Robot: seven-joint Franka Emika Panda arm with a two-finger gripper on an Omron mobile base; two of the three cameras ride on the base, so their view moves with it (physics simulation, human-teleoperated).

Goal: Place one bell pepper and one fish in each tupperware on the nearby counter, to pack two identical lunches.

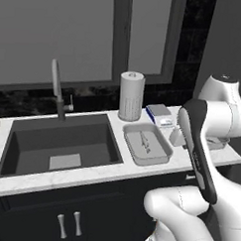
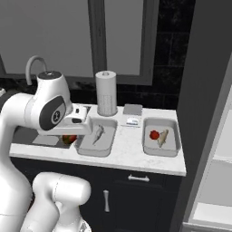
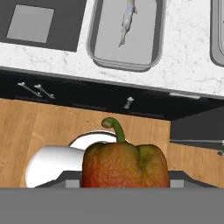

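A red-orange bell pepper with a green stem sits at the bottom of the hand view, held in my gripper, which is shut on it. In the right base view the pepper hangs just left of the left tupperware. That grey tupperware holds one silver fish. The right tupperware holds a red pepper and a fish. Both stand on the white marbled counter.
A paper towel roll and a small blue-and-white box stand behind the tupperwares. The dark sink with its faucet lies to the left. A tall grey fridge side rises at the right. Navy cabinets are below.
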